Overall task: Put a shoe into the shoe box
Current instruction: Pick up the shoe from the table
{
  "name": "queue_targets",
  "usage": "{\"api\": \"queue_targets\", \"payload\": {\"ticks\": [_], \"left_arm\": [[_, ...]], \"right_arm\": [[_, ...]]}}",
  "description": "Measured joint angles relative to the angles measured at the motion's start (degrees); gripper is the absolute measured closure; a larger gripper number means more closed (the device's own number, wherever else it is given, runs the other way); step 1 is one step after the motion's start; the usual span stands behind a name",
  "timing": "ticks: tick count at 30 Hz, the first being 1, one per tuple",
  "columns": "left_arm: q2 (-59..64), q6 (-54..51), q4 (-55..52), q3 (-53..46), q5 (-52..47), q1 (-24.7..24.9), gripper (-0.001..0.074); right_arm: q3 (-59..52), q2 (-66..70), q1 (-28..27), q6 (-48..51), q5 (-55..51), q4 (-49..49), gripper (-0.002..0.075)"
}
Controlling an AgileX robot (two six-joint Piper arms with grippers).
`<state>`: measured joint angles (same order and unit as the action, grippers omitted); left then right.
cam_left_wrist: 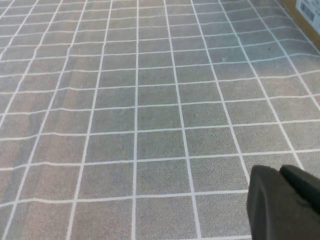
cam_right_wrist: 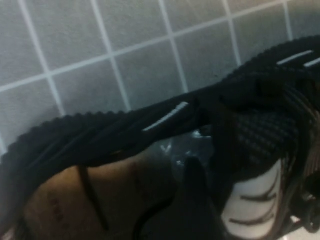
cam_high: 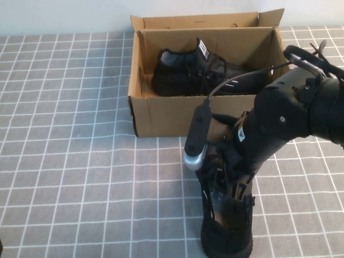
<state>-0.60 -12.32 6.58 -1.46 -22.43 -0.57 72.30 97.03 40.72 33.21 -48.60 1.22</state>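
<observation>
A: Fingers?

B: My right gripper is clamped on the loose shoe near the table's front edge. The left gripper is shut on nothing, low over bare tiles.

A: Progress?

B: One shoe lies in the shoe box; mine is not yet in.

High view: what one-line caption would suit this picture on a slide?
Right tool reaches into a black shoe on the table; another shoe lies in the cardboard box.

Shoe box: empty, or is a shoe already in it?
Not empty: one black shoe lies inside the open shoe box; a second shoe sits outside on the table.
</observation>
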Motion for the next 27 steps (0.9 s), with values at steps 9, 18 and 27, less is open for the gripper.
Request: {"api": "queue_targets", "payload": {"ticks": [9, 18, 27], "left_arm": [[0.0, 0.0, -0.1, 0.0, 0.0, 0.0, 0.0735], [0.0, 0.0, -0.1, 0.0, 0.0, 0.0, 0.0735], [0.0, 0.0, -0.1, 0.0, 0.0, 0.0, 0.0735]], "right_arm": [[0.0, 1.63, -1.33, 0.0, 1.06, 0.09, 0.0344], [0.0, 1.63, -1.47, 0.13, 2.92, -0.27, 0.0646], [0.0, -4.04, -1.71, -1.82, 0.82, 0.08, 0.0713]]}}
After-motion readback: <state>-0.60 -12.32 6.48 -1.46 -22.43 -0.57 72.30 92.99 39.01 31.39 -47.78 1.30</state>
